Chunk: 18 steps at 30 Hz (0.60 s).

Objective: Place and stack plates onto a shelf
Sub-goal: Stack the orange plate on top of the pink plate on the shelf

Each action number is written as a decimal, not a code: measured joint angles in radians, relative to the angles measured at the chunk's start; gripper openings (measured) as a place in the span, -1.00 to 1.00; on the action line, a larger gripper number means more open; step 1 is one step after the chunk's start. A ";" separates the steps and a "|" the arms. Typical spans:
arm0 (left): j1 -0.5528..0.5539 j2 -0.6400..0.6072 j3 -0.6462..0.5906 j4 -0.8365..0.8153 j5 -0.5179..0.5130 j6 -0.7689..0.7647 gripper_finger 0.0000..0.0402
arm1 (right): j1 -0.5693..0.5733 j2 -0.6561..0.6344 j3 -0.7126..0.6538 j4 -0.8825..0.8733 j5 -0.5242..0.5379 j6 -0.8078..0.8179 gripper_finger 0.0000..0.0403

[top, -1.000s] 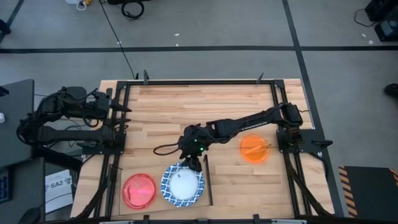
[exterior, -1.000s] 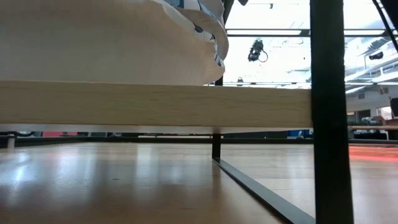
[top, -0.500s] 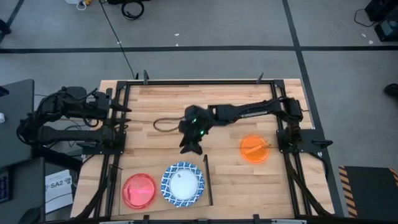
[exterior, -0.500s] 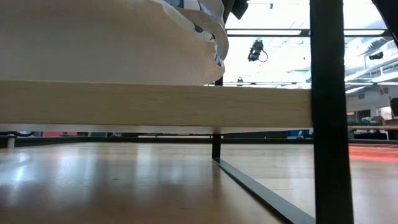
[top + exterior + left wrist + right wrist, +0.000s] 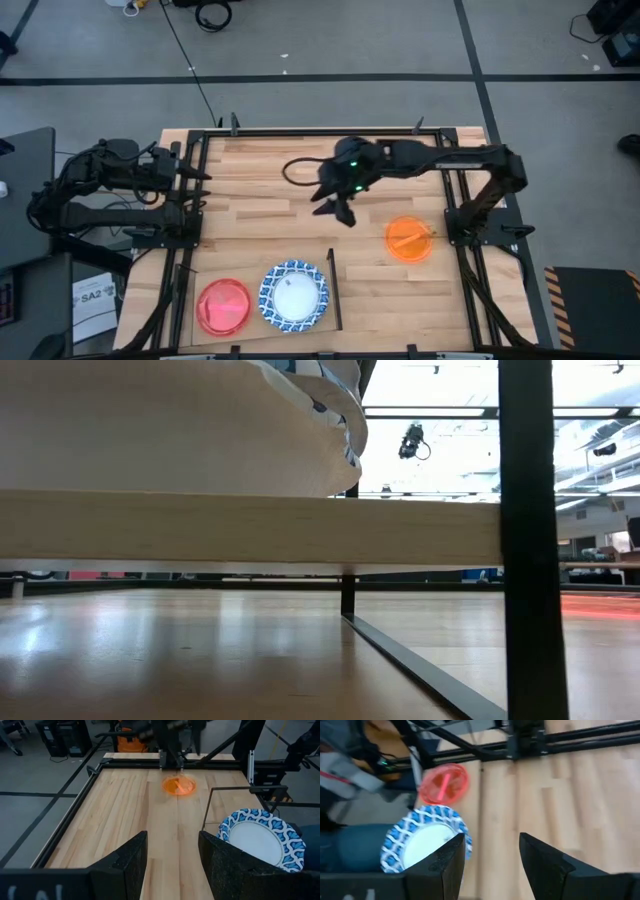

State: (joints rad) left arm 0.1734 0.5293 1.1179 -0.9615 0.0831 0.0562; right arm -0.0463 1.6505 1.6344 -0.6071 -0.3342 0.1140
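Observation:
A blue-and-white rimmed plate (image 5: 294, 297) and a translucent red plate (image 5: 223, 307) lie side by side on the pale shelf (image 5: 255, 270) at the table's near left. The low view shows that plate's underside (image 5: 200, 420) resting on the shelf board (image 5: 250, 530). An orange plate (image 5: 410, 240) lies flat on the tabletop at the right. My right gripper (image 5: 337, 212) hangs open and empty over the table's middle, well clear of the blue-and-white plate (image 5: 422, 840) and red plate (image 5: 445, 784). My left gripper (image 5: 200, 186) waits open at the left edge, also open in its wrist view (image 5: 172, 855).
A thin black bar (image 5: 335, 290) marks the shelf's right edge. Black frame rails run round the table, and a black post (image 5: 527, 540) stands close in the low view. Bare butcher-block tabletop (image 5: 270, 170) spreads across the far half.
My right gripper has drawn away from the far rim of the blue-and-white plate, rising and going toward the table's far right, and has rolled a little. Its fingers stay as far apart as before. The plate stays on the shelf.

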 joint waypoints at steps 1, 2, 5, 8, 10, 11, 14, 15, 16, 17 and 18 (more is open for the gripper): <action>0.000 0.000 0.000 0.000 0.000 0.000 -0.09 | 0.001 -0.022 0.000 -0.030 0.029 -0.011 -0.04; 0.000 0.000 0.000 0.001 0.000 -0.001 -0.09 | 0.004 -0.044 0.000 -0.054 0.054 -0.022 -0.04; 0.000 0.000 0.000 0.012 0.000 -0.007 -0.09 | 0.011 -0.096 0.000 -0.138 0.137 -0.054 -0.04; 0.000 0.000 0.000 0.021 0.000 -0.020 -0.09 | 0.020 -0.132 0.000 -0.212 0.201 -0.059 -0.04; 0.000 0.000 0.000 0.025 0.000 -0.021 -0.09 | 0.025 -0.149 -0.008 -0.248 0.217 -0.060 -0.04; 0.000 0.000 0.000 0.027 0.000 -0.021 -0.09 | 0.026 -0.160 -0.024 -0.253 0.219 -0.060 -0.04; 0.000 0.001 0.000 0.041 0.000 -0.022 -0.09 | 0.027 -0.196 -0.097 -0.248 0.217 -0.054 -0.05; 0.000 0.001 0.000 0.049 0.000 -0.022 -0.09 | 0.027 -0.208 -0.123 -0.245 0.215 -0.043 -0.04; 0.000 0.001 0.000 0.055 0.000 -0.022 -0.09 | 0.027 -0.224 -0.152 -0.240 0.215 -0.032 -0.04; 0.000 0.001 0.000 0.064 0.000 -0.022 -0.09 | 0.027 -0.240 -0.180 -0.240 0.215 -0.023 -0.04; 0.000 0.001 0.000 0.073 0.000 -0.022 -0.09 | 0.026 -0.258 -0.208 -0.239 0.215 -0.012 -0.04</action>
State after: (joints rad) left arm 0.1737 0.5304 1.1179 -0.8886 0.0830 0.0345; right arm -0.0202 1.3929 1.4260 -0.8462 -0.1192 0.1020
